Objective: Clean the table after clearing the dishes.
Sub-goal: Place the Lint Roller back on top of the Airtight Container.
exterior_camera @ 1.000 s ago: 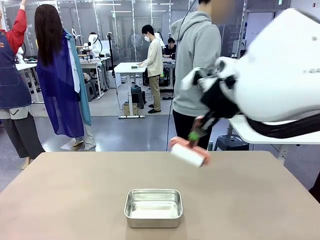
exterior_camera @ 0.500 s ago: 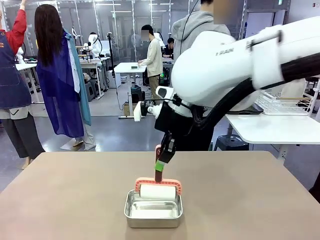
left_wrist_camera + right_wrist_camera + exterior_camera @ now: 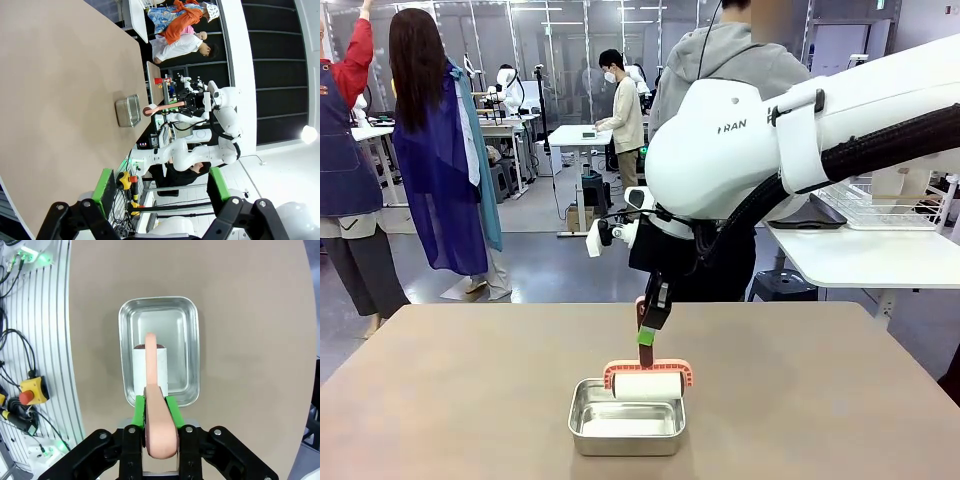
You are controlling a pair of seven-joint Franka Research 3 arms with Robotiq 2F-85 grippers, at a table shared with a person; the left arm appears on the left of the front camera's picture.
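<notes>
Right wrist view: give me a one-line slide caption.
Right gripper grips the pink-handled roller above the steel pan on the brown table.

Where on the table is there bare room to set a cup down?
The table is bare left and right of the steel pan. The middle is crowded: the right gripper holds the roller over the pan.

Steel pan on table.
</notes>
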